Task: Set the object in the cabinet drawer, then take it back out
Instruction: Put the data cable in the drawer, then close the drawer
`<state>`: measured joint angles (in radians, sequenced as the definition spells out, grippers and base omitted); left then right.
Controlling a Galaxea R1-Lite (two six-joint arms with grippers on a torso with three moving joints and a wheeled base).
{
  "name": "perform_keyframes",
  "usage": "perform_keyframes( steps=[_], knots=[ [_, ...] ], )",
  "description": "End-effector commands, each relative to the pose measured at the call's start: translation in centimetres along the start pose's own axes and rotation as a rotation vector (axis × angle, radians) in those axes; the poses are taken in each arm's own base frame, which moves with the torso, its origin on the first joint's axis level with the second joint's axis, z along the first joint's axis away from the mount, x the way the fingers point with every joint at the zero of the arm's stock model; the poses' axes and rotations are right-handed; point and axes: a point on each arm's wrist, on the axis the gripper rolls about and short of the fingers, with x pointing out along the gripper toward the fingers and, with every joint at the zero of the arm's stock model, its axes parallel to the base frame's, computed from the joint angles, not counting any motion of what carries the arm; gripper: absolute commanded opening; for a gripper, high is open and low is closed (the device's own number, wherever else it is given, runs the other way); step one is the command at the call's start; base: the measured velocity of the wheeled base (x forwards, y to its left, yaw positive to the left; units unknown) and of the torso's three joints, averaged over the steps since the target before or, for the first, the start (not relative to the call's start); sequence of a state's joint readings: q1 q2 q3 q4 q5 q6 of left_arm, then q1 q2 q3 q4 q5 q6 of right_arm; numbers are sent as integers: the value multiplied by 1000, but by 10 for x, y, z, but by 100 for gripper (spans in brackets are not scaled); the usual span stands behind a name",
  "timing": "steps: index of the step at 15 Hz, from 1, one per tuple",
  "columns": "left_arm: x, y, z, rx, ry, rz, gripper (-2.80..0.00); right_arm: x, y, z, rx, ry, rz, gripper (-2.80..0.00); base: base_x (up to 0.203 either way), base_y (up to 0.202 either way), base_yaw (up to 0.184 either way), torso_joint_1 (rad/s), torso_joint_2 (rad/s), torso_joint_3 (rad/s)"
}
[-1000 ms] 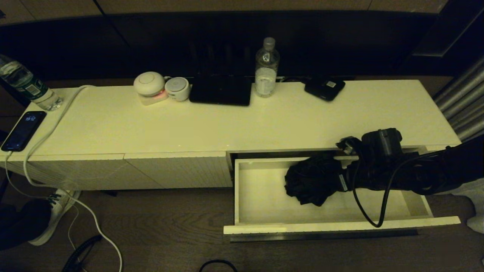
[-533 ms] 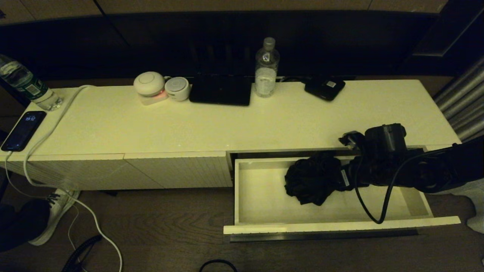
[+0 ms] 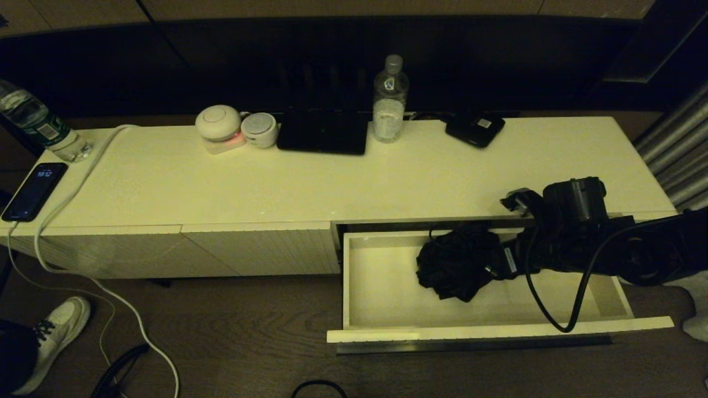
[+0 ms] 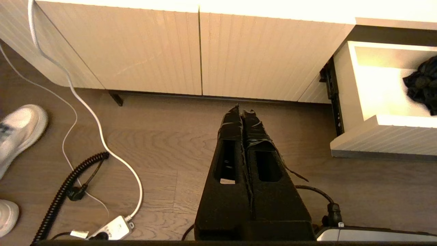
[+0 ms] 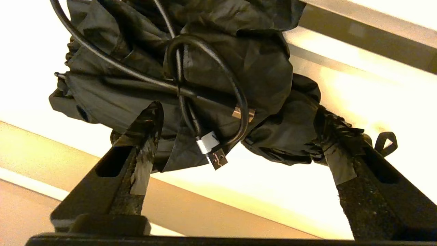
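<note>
Between my right gripper's (image 5: 235,136) spread fingers (image 5: 140,136) sits the object, a crumpled black bundle (image 5: 191,65) of thin fabric with a dark cable (image 5: 205,85) looped around it and a metal plug end hanging toward me. My fingers stand wide apart on either side of its near end, their taped tips at the fabric's edge, and I cannot tell whether they touch it; they are not clamped on it. Beneath and beyond the bundle is the plain white floor of the cabinet drawer (image 3: 381,287), pulled fully out, with the bundle lying in its middle, toward the back wall, as the head view shows (image 3: 456,265). So I judge the placing done: the object is in the drawer. What is left is withdrawing my open gripper clear of the drawer walls, minding the loose cable. Off to my far side, my left gripper (image 4: 240,111) hangs parked above the wooden floor before the closed ribbed cabinet fronts (image 4: 191,54), fingers pressed together and empty. Farther still, on the cabinet top (image 3: 332,182), stands a water bottle (image 3: 390,99).
</note>
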<state>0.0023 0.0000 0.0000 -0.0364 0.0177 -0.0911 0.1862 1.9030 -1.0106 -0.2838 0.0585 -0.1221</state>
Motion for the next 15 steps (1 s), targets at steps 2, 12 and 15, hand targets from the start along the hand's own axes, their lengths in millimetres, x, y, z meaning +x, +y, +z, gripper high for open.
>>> perform_keyframes(
  steps=[2,12,15],
  knots=[
    [0,0,0,-1,-2,1,-280,-18,0,11,-4,-58,-6,0,0,0,0,0,0,0],
    [0,0,0,-1,-2,1,-280,-94,23,-61,-240,52,33,-280,0,0,0,0,0,0],
    [0,0,0,-1,-2,1,-280,-89,32,-85,-283,146,60,-280,0,0,0,0,0,0]
  ],
)
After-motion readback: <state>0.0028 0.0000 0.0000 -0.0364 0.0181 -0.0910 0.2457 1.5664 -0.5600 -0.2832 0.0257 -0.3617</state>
